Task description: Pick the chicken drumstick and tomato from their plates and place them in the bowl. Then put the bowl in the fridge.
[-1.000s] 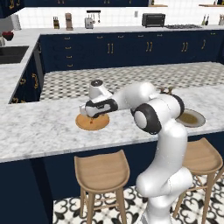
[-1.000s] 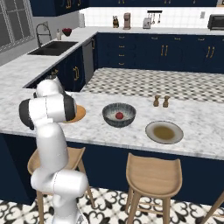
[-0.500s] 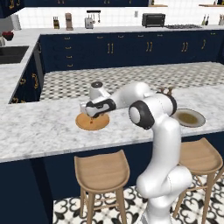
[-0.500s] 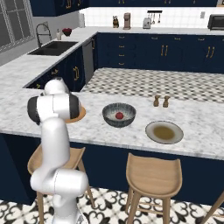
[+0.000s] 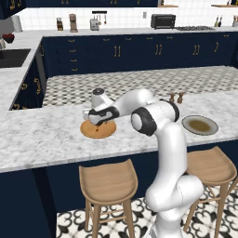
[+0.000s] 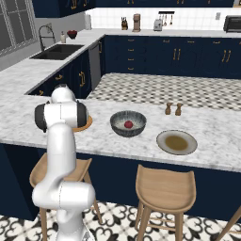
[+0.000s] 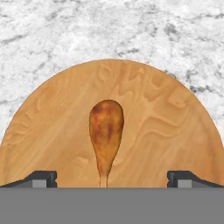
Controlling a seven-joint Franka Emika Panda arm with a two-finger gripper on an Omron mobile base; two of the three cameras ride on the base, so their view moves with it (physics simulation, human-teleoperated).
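A marble bench (image 6: pixel 117 141) carries, largest first, the dark bowl (image 6: pixel 128 124) with the tomato (image 6: pixel 128 124) inside, a grey-rimmed plate (image 6: pixel 176 142) and a wooden plate (image 5: pixel 97 129). Two wooden stools (image 6: pixel 164 184) stand below. The claw (image 5: pixel 99 117) hangs spread wide above the wooden plate, the chicken drumstick (image 7: pixel 106 131) lying between its tips. Two small shakers (image 6: pixel 173 108) stand behind.

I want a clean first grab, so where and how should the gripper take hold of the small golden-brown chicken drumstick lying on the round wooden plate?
Probably grip the golden-brown chicken drumstick across its bulbous meaty end, coming straight down from above. It lies flat and alone on the round wooden plate, its thin bone end toward the open gripper, whose fingertips already straddle its long axis. The bone looks too slim for a sure hold.
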